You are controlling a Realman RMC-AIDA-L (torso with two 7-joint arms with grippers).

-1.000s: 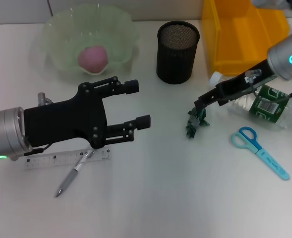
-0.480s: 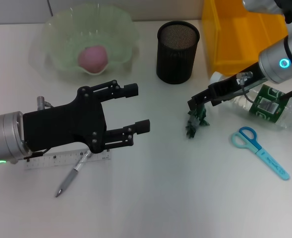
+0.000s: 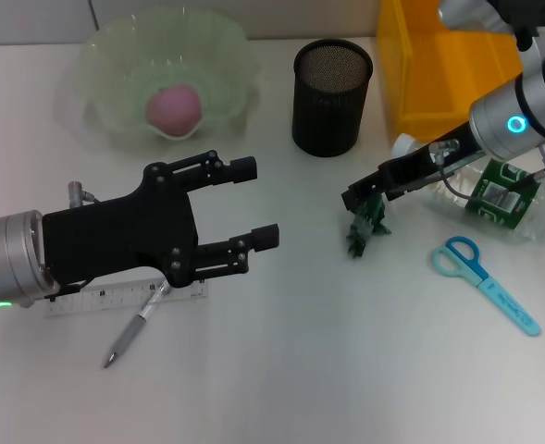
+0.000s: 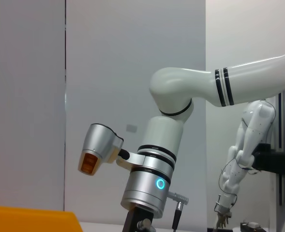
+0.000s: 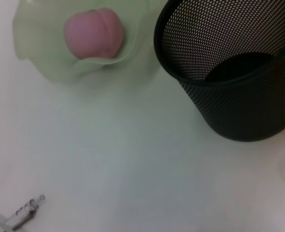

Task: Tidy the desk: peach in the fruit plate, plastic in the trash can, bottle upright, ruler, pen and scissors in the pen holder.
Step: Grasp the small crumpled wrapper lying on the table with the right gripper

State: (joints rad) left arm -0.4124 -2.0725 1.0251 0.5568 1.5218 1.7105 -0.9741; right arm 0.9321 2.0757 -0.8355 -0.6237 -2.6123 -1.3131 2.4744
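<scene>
- Counter (image 3: pixel 300 370), white, carries everything in the head view.
- Yellow trash can (image 3: pixel 457 65) stands at the far right corner.
- Fruit plate (image 3: pixel 105 55), pale green and wavy-edged, sits far left with the pink peach (image 3: pixel 172 108) lying inside it.
- Left end effector (image 3: pixel 258 202), black, hovers over the left half of the counter with its fingers spread wide and nothing between them.
- Right end effector (image 3: pixel 355 196) reaches in from the right, its tip just above the crumpled green plastic (image 3: pixel 365 227); its fingers are apart.
- Bottle (image 3: pixel 494 196), clear with a green label, lies on its side at the right, partly under the right arm.
- Black mesh pen holder (image 3: pixel 332 97) stands upright between plate and trash can.
- Ruler (image 3: pixel 96 299) lies near left, partly under the left end effector.
- Blue scissors (image 3: pixel 483 280) lie near the bottle.
- Pen (image 3: pixel 135 326) rests across the ruler's near edge.
</scene>
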